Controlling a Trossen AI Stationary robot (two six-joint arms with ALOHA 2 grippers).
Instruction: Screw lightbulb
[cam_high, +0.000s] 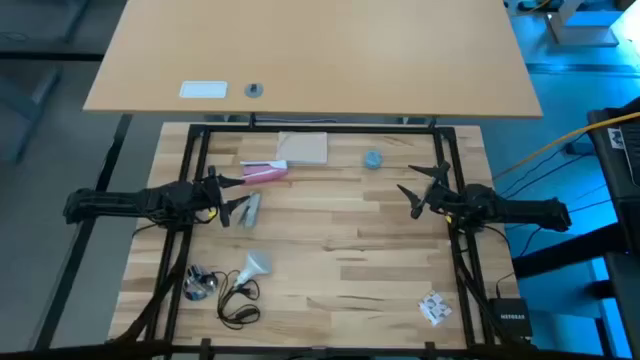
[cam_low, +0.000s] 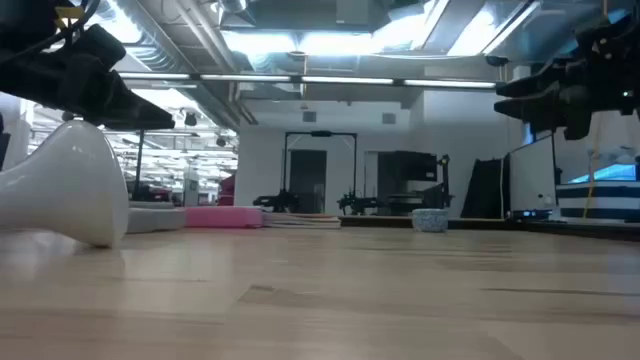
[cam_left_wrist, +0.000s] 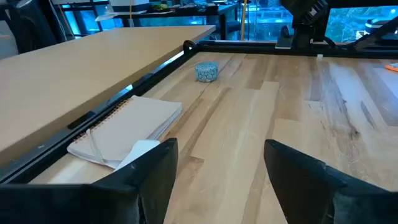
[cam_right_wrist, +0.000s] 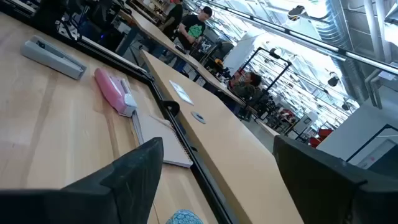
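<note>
Lightbulb (cam_high: 256, 266) on wooden table (cam_high: 340, 250)

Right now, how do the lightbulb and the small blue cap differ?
The lightbulb is white and cone-shaped, lying on its side; the blue cap is round and squat, sitting flat. The lightbulb lies near the table's front left by the socket and cord; the blue cap sits toward the back right. Neither is held by an end effector.

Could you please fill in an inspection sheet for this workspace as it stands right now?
Surface: wooden table, mostly bare in the middle.
Job's things: lightbulb lying on its side near the socket.
Clutter: notebook, pink case, blue-grey cap, small packet.
Grippers: left gripper open, empty; right gripper open, empty; both raised.
Cables: black cord coiled by the socket.
Surroundings: second table behind; people far off.
</note>
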